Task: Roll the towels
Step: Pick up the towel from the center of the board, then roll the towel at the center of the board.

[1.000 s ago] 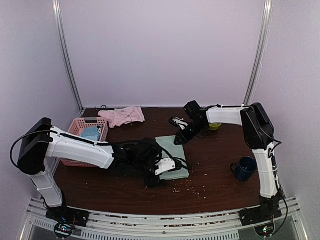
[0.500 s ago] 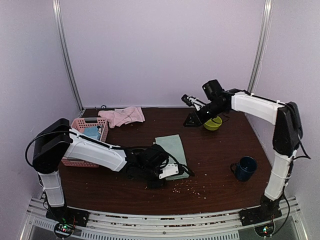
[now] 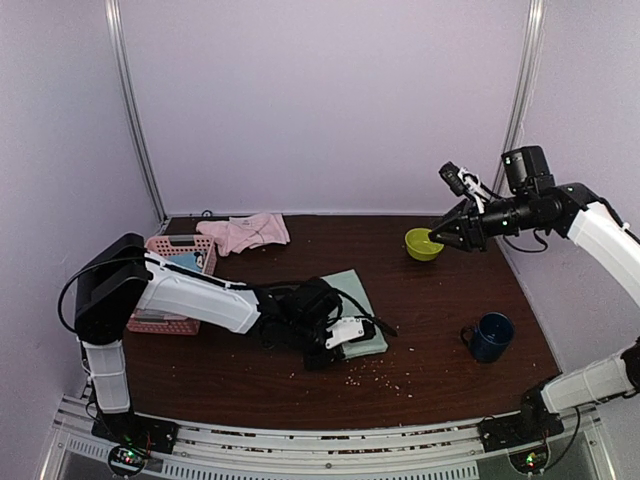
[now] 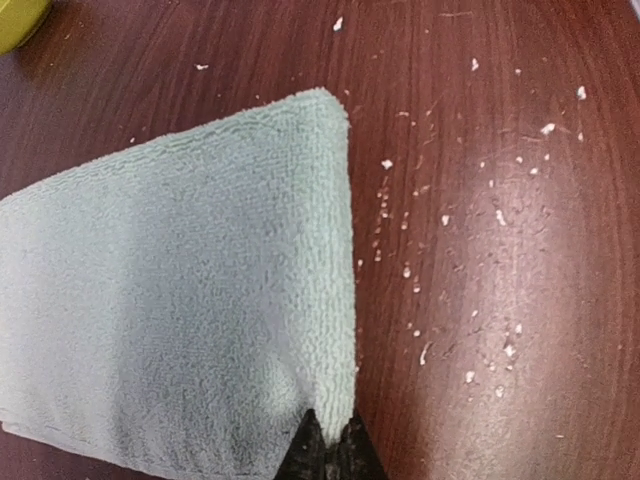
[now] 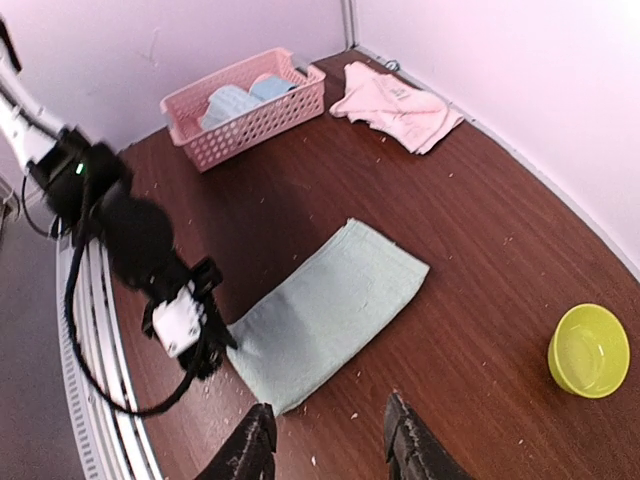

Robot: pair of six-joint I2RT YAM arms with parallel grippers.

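The green towel (image 3: 352,296) lay flat and unrolled near the middle of the worktop (image 3: 240,385). It formed a long strip running from the front toward the back. The left gripper (image 3: 325,352) was down at the strip's near end. In the left wrist view its fingertips (image 4: 325,450) were clenched together on the towel's edge beside one corner, and the cloth puckered just ahead of them.

The pink towel (image 3: 245,232) lay crumpled at the back left, well apart from the green one. It sat just beside a pink basket (image 3: 160,248) that held blue-grey towels (image 3: 185,265).

The right gripper (image 3: 438,236) was raised well above the worktop at the right, with its arm lifted. In the top view it appeared next to a yellow-green bowl (image 3: 424,244) at the back right. In the right wrist view its two fingers (image 5: 250,450) stood apart, released, with nothing between them, and the green towel was far below.

A dark blue mug (image 3: 490,337) stood near the right edge, apart from everything else. Pale crumbs (image 3: 375,375) were scattered on the dark wood just in front of and beside the green towel's near end.
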